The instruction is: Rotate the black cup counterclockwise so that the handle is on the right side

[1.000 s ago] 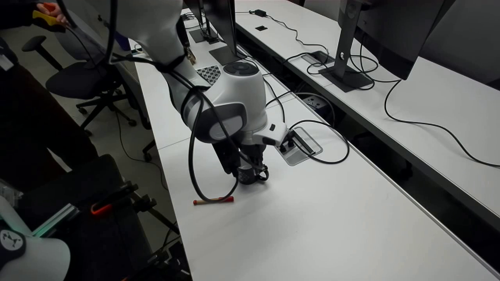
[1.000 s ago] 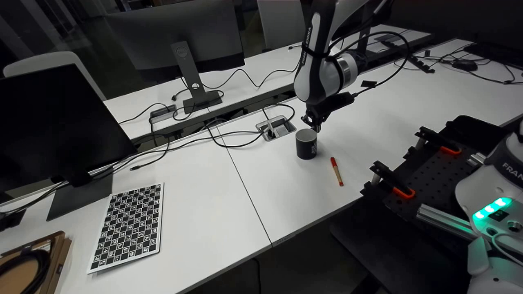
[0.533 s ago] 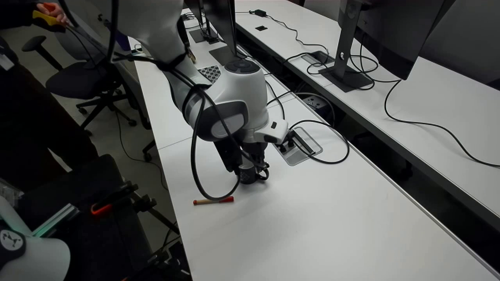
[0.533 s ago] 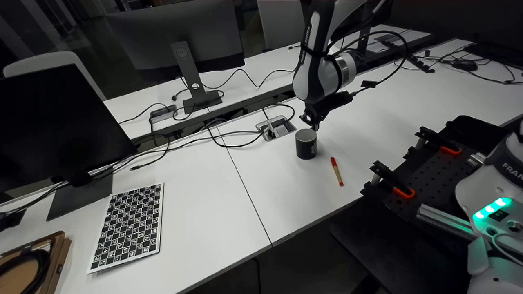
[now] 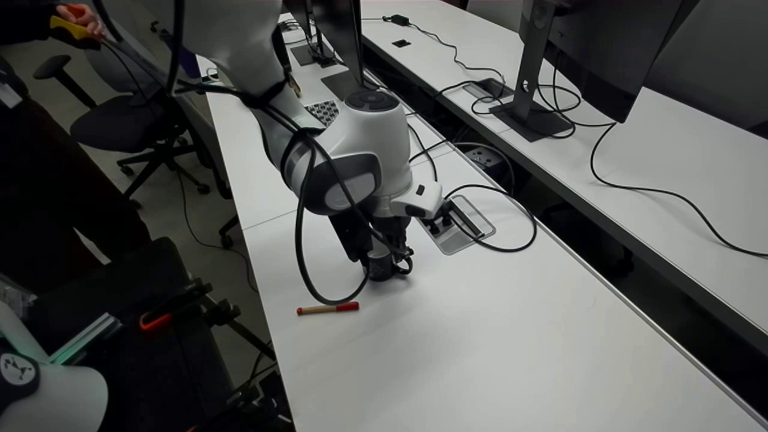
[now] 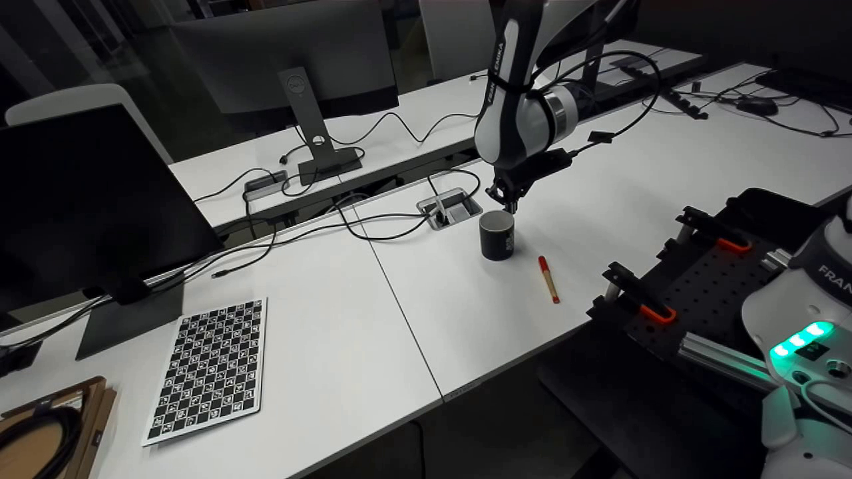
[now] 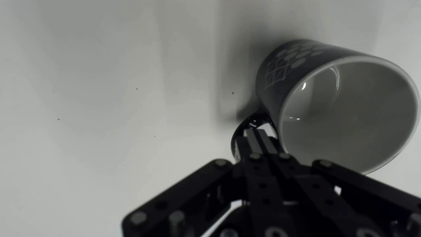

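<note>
Black two-finger gripper (image 7: 257, 131), jaws together and empty, hung at the glossy black curved handle (image 7: 241, 130); inside its loop or above, unclear. Short black cylindrical cup (image 6: 496, 241) stood upright on white table (image 6: 479, 319), right of jaws in wrist view.

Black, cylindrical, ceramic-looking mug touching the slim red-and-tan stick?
Apart: in an exterior view, white tabletop shows between the mug and the stick.
</note>
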You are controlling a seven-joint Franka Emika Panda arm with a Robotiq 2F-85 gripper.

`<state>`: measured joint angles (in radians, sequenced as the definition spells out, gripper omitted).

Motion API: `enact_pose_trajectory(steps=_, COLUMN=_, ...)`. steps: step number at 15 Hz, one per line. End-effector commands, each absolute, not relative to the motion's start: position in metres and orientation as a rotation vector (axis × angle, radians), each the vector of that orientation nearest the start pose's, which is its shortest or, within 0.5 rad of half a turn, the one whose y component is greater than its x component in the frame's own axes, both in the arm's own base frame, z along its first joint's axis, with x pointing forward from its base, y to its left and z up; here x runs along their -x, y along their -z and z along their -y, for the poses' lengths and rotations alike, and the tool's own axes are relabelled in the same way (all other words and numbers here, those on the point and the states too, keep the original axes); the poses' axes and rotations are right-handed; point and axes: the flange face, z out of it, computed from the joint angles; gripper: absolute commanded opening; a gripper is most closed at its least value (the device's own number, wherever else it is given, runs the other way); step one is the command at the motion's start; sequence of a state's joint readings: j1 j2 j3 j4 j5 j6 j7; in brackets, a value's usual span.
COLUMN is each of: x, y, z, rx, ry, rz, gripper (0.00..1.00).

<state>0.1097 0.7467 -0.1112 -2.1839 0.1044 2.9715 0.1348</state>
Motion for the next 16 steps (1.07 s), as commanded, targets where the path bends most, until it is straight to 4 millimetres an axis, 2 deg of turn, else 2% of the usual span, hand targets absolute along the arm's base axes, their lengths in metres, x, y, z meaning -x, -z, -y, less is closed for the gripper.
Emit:
enact_pose_trajectory(steps=1, x=-0.538, y=-0.05, z=0.005, rx=3.179, ry=0.091, rz=-0.308, gripper=0.0)
enact_pose_trajectory(steps=11, x=-0.547, y=-0.054, z=-0.005, rx=3.181, ry=0.119, rz=-0.265, gripper=0.0)
enact_pose_trajectory(steps=16, x=-0.543, y=-0.054, z=0.012, rx=3.185, ry=0.128, rz=-0.334, gripper=0.0)
